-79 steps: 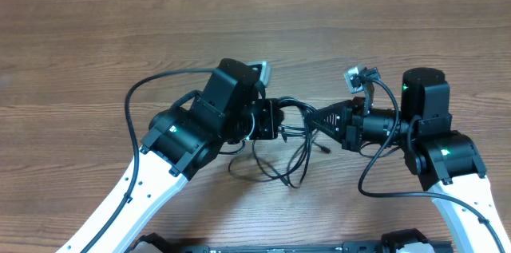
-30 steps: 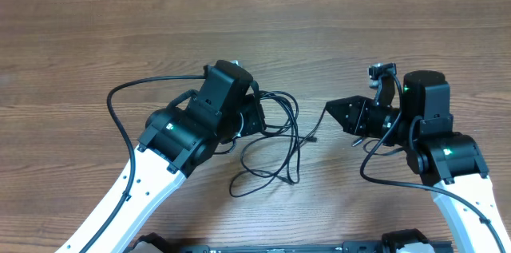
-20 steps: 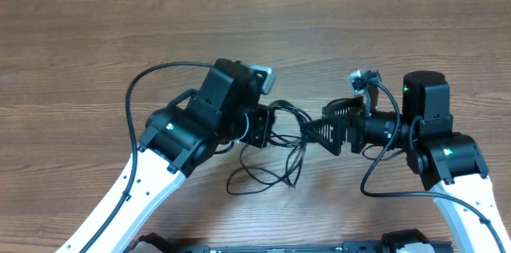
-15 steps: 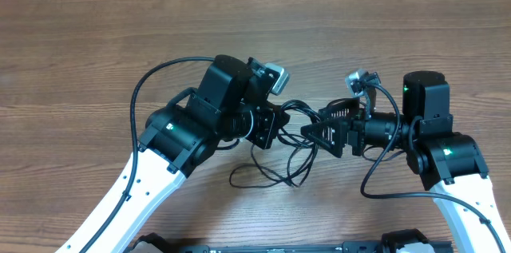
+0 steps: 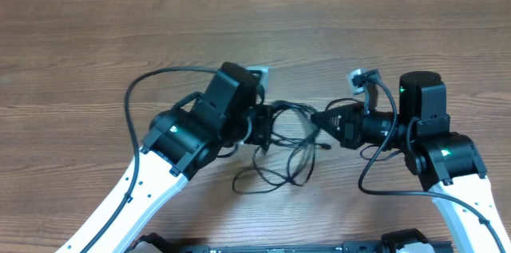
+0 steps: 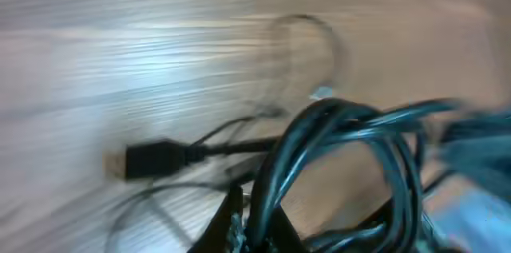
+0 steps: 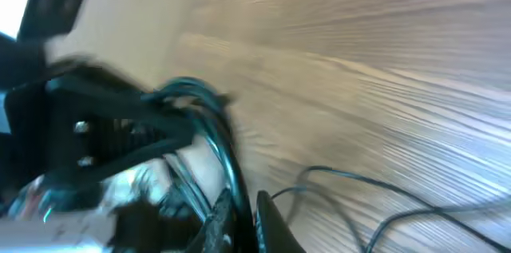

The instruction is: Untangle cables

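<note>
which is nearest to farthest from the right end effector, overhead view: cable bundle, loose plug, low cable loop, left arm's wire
1. cable bundle, at the right end effector tips, left side
2. loose plug, just below it
3. low cable loop, lower left
4. left arm's wire, far left

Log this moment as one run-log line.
left gripper: shut on cables | right gripper: shut on same cables | cables: bunched between grippers, loose loops hanging above table | task: not untangled yet
</note>
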Action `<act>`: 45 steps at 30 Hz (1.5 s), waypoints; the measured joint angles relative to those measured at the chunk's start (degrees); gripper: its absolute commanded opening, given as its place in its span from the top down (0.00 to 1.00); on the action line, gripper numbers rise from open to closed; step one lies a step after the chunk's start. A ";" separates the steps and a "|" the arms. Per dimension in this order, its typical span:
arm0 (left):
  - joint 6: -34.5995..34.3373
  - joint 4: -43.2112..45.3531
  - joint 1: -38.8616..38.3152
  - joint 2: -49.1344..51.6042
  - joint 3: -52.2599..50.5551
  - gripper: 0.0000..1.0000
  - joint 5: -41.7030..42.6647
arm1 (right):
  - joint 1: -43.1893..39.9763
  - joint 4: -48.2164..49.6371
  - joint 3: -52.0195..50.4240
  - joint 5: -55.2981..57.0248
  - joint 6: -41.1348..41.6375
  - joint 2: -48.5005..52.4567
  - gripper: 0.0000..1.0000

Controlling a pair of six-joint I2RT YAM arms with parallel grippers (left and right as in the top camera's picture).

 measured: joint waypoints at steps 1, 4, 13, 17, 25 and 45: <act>-3.28 -1.90 0.57 0.02 -0.02 0.96 -3.98 | -0.15 0.02 0.00 2.43 2.01 0.02 0.96; -8.85 -3.91 1.22 0.02 -0.02 0.96 -10.27 | -0.57 -0.48 0.00 7.93 6.78 0.02 0.96; -6.99 -3.52 1.31 0.02 -0.02 0.96 -12.79 | -0.76 -2.16 0.00 6.99 3.17 0.02 0.18; 2.54 -3.43 1.33 0.02 -0.02 0.96 -8.59 | -0.76 -2.32 0.00 0.74 -4.74 0.02 0.10; 19.26 -2.89 1.31 0.02 -0.02 0.96 6.45 | -0.76 -2.32 0.00 -7.28 -13.81 0.02 0.02; 6.93 0.35 1.31 0.02 -0.02 0.96 2.78 | -0.37 -3.56 0.00 6.29 -2.40 0.02 0.96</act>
